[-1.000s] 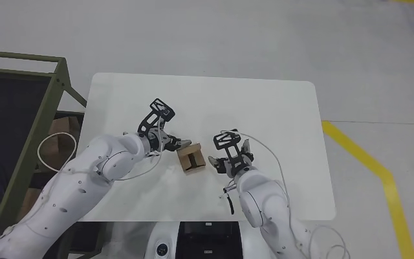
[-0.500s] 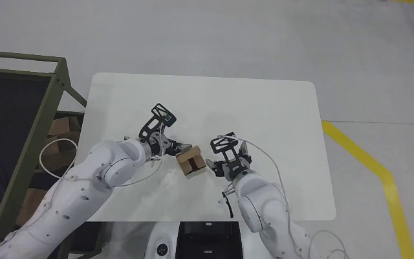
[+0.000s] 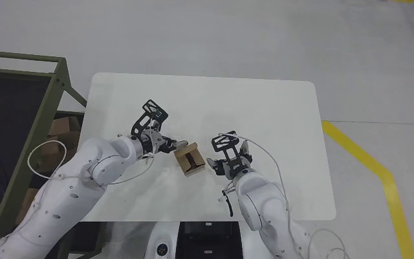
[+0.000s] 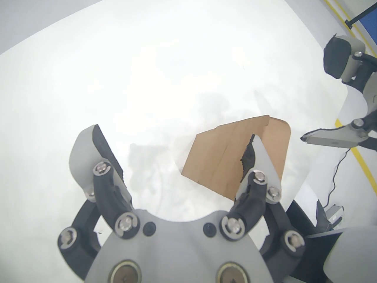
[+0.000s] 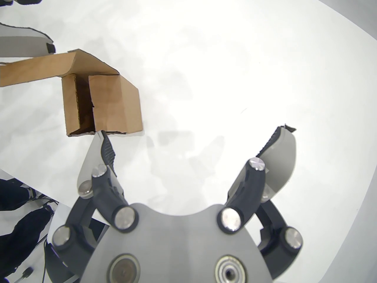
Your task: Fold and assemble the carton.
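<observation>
Carton [image 3: 191, 160] between left hand [image 3: 173, 143] and right hand [image 3: 228, 157].

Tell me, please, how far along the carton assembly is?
Done: the carton is squared up on the table. In hand: nothing gripped; the open left gripper is at its long flap, the open right gripper beside its open end. Left: closing that end.

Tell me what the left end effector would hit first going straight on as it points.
Most likely the carton, just ahead of the open left end effector, slightly off-centre; depth is unclear.
</observation>
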{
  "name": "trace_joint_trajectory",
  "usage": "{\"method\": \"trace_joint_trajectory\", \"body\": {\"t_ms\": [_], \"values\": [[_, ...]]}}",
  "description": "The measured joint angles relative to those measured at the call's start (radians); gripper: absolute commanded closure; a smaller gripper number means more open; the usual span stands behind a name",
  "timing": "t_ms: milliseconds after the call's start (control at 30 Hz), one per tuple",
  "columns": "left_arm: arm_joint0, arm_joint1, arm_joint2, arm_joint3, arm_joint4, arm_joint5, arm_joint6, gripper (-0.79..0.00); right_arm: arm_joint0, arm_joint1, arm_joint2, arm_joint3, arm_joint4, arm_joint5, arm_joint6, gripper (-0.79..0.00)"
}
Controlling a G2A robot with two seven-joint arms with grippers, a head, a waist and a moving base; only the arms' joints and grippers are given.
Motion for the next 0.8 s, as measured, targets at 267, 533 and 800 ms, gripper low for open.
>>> {"method": "trace_joint_trajectory", "body": {"t_ms": [267,533,800], "values": [[0.051,0.003,-0.025,-0.022,0.061,-0.069,0.018,-0.785,0.000,-0.002,0.002,0.002,0.001,-0.001,-0.001,-0.785],[0.050,-0.006,-0.014,-0.022,0.085,-0.063,0.014,-0.785,-0.020,-0.004,0.001,-0.028,0.062,-0.019,-0.078,-0.785],[0.039,-0.016,-0.001,-0.016,0.095,-0.058,0.000,-0.785,-0.033,-0.014,-0.042,0.008,0.088,0.052,-0.262,-0.785]]}}
